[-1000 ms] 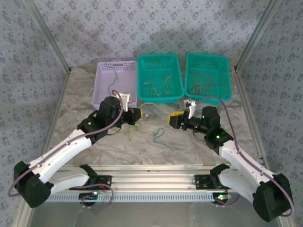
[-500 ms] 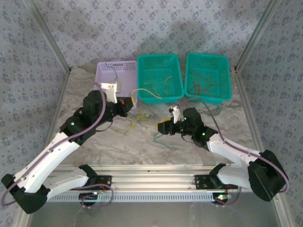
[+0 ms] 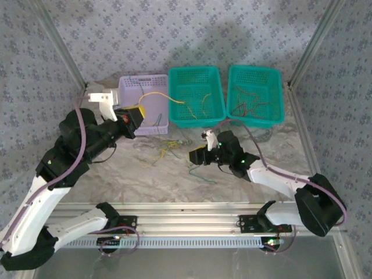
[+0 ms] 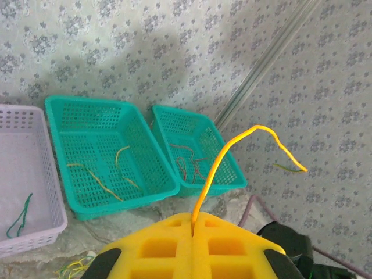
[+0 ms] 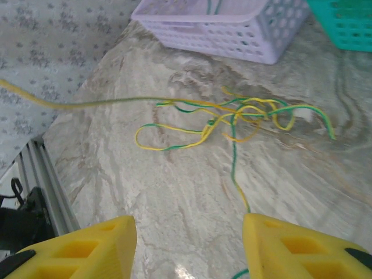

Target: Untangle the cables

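Mostly, tangled cables (image 3: 163, 153) lie on marbled tabletop (image 3: 145, 183) between floral-papered walls (image 3: 174, 29).

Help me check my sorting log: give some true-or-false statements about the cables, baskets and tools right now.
The left tool is shut on a yellow cable. True.
The right tool is clamped on a cable. False: it is open, holding nothing.
A tangle of yellow and green cables lies on the table. True.
The lavender basket holds red cables. False: a green cable lies in it.
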Action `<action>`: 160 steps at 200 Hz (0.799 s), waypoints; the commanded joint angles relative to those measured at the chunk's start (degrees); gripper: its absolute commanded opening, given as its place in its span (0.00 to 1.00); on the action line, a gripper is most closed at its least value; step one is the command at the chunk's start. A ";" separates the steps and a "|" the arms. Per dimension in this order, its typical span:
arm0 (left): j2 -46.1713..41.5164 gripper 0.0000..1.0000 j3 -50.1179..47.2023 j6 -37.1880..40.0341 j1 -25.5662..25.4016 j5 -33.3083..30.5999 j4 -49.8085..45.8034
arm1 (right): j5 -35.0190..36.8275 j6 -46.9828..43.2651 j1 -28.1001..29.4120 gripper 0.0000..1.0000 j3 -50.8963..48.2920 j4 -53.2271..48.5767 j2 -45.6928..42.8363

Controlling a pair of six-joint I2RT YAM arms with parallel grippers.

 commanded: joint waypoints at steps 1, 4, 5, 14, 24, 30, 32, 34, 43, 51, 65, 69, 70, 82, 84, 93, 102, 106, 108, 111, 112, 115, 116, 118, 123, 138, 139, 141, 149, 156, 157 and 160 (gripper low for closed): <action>1.07 0.00 5.18 3.23 0.15 -1.41 -1.85 | 1.00 -2.16 1.49 0.53 4.12 0.55 3.06; 1.08 0.00 5.91 3.60 0.16 -1.78 -2.07 | 1.03 -2.10 1.49 0.52 4.43 0.43 3.63; 1.08 0.00 6.11 3.70 0.18 -1.96 -2.07 | 0.99 -2.03 1.43 0.52 4.55 0.39 3.86; 1.08 0.00 7.57 4.53 0.19 -2.13 -1.88 | 0.57 -1.76 1.33 0.52 5.30 0.09 5.63; 1.40 0.00 9.23 5.07 0.18 -1.88 -1.85 | 0.24 -1.40 1.49 0.52 5.78 0.39 7.38; 1.81 0.00 10.38 5.36 0.18 -1.83 -2.18 | -0.09 -1.21 1.50 0.51 6.03 0.57 8.30; 1.90 0.00 10.78 5.49 0.20 -1.87 -2.28 | -0.17 -1.18 1.57 0.52 6.06 0.69 8.61; 2.01 0.00 11.14 5.59 0.16 -1.87 -2.45 | -0.22 -1.19 1.57 0.52 6.09 0.85 8.96; 2.38 0.00 12.78 6.25 0.13 -2.12 -2.62 | 0.18 -1.05 1.81 0.51 6.44 0.87 10.12; 2.60 0.00 14.22 6.77 0.16 -2.36 -2.68 | 0.93 -0.74 1.85 0.51 6.88 0.42 11.34; 3.15 0.00 16.93 7.89 0.12 -2.71 -2.69 | 0.95 -0.48 1.90 0.51 7.52 -0.03 13.09; 3.30 0.00 17.74 8.15 0.13 -2.70 -2.63 | 0.76 -0.47 1.94 0.51 7.72 -0.11 13.59; 3.38 0.00 17.87 8.17 0.13 -2.73 -2.62 | 0.72 -0.51 1.96 0.51 7.77 -0.10 13.72; 4.24 0.00 19.93 8.85 0.14 -2.31 -2.60 | -0.35 -0.72 2.22 0.50 8.10 0.13 14.81; 4.40 0.00 20.31 8.93 0.13 -2.29 -2.58 | -0.54 -0.77 2.28 0.50 8.22 0.12 14.99; 5.21 0.00 21.71 9.10 0.21 -2.16 -2.71 | -0.89 -1.50 2.78 0.50 8.75 -0.43 15.53; 5.95 0.00 22.98 9.45 0.12 -1.71 -2.76 | -0.29 -2.10 3.33 0.50 9.19 -1.41 15.95; 6.26 0.00 23.54 9.67 0.18 -1.57 -2.75 | 0.03 -2.47 3.52 0.50 9.34 -1.90 16.10; 6.37 0.00 23.85 9.76 0.20 -1.58 -2.79 | 0.19 -2.54 3.60 0.50 9.39 -2.10 16.21; 6.62 0.00 24.26 9.90 0.18 -1.55 -2.85 | 0.47 -2.71 3.69 0.50 9.48 -2.49 16.26; 6.66 0.00 24.47 9.89 0.15 -1.54 -2.86 | 0.58 -2.77 3.71 0.50 9.45 -2.56 16.33; 6.84 0.00 24.86 10.10 0.13 -1.56 -2.93 | 0.84 -2.95 3.73 0.50 9.49 -2.75 16.32; 6.86 0.00 25.03 10.16 0.12 -1.54 -2.90 | 0.89 -2.98 3.74 0.50 9.41 -2.83 16.36; 6.94 0.00 25.27 10.27 0.17 -1.53 -2.90 | 1.02 -3.04 3.80 0.50 9.39 -2.88 16.39; 7.13 0.00 25.90 10.58 0.16 -1.61 -2.84 | 1.45 -3.14 3.83 0.50 9.18 -3.03 16.38; 7.69 0.00 27.51 10.98 0.16 -1.39 -2.33 | 2.78 -2.81 3.65 0.50 8.02 -2.46 15.75; 7.72 0.00 27.59 11.04 0.14 -1.33 -2.25 | 2.83 -2.74 3.61 0.50 7.92 -2.33 15.68; 7.86 0.00 27.71 11.09 0.19 -1.23 -2.14 | 2.83 -2.63 3.57 0.50 7.68 -2.01 15.51; 8.36 0.00 28.13 10.87 0.15 -0.74 -1.91 | 2.20 -2.14 3.27 0.50 7.01 -0.48 15.05; 8.83 0.00 28.36 10.54 0.13 -0.16 -1.70 | 1.48 -1.60 3.24 0.50 6.93 0.48 14.82; 8.91 0.00 28.45 10.47 0.17 -0.05 -1.67 | 1.35 -1.56 3.23 0.50 6.94 0.55 14.82; 9.12 0.00 28.46 10.37 0.17 0.16 -1.60 | 1.09 -1.44 3.21 0.50 7.07 0.82 14.89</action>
